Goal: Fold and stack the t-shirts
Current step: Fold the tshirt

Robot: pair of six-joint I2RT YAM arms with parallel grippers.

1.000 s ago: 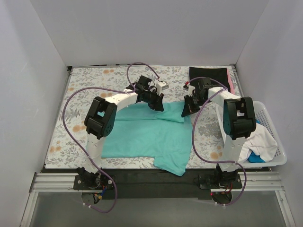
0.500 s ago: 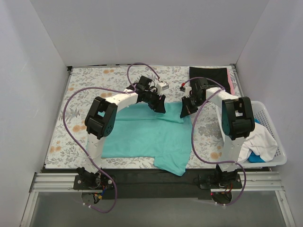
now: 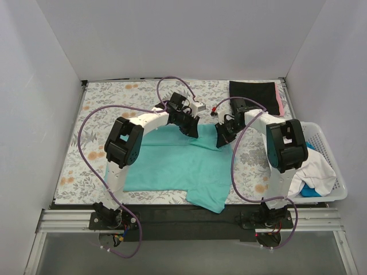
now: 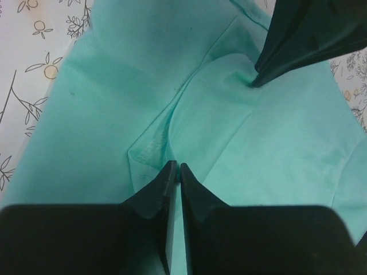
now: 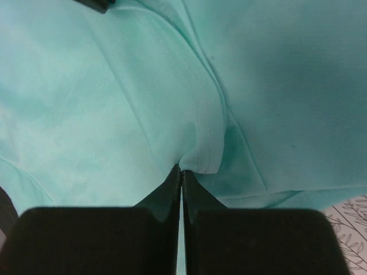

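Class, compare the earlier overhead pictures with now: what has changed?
The right gripper turned and shifted slightly toward the near side at the teal shirt's far edge; both are shut on it. The basket and black shirt stayed put.

White flat panel walls (image 3: 183,34) close in back, left and right. Table covered with a grey-and-orange floral printed cloth (image 3: 114,97). Black strip (image 3: 189,215) along the near edge, silver aluminium rails (image 3: 69,220) in front. White plastic lattice basket (image 3: 334,153) at table's right edge. Light even, shadows soft.
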